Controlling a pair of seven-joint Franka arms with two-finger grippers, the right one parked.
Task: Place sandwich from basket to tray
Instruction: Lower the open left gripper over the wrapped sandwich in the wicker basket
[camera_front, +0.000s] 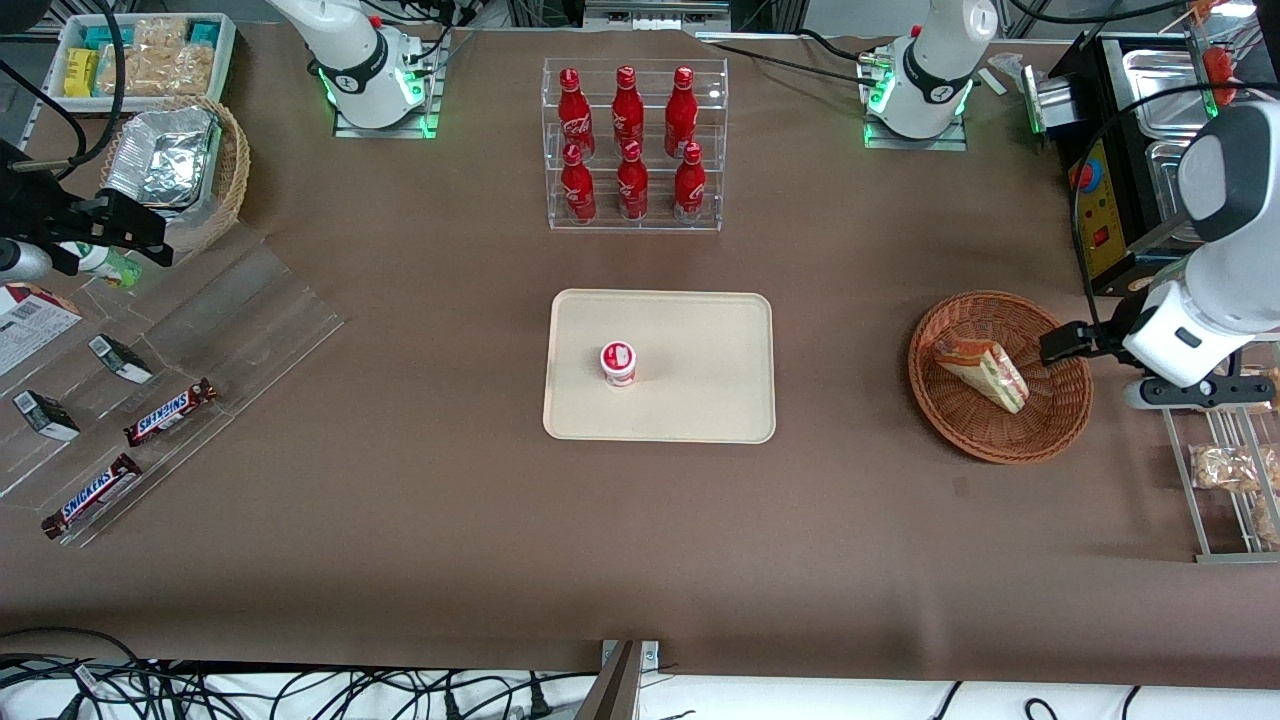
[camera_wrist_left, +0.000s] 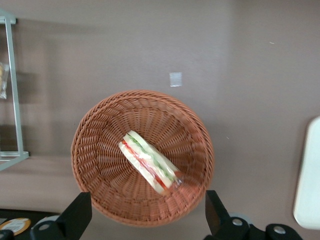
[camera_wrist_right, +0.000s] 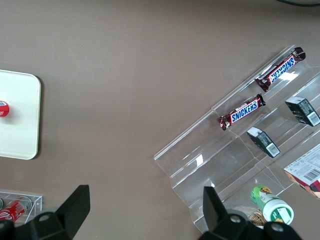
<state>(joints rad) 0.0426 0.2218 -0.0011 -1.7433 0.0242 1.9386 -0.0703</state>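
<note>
Wicker basket (camera_wrist_left: 95, 150) cradles sandwich (camera_wrist_left: 149, 161) beneath spread jaws (camera_wrist_left: 145, 220).

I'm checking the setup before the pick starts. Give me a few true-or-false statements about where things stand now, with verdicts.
1. The sandwich lies in the basket. True.
2. The tray is bare. False: a small red-and-white cup stands on it.
3. The gripper is shut on the sandwich. False: it hovers open above the basket's edge, touching nothing.
4. Six red bottles stand in a clear rack, farther from the camera than the tray. True.
</note>
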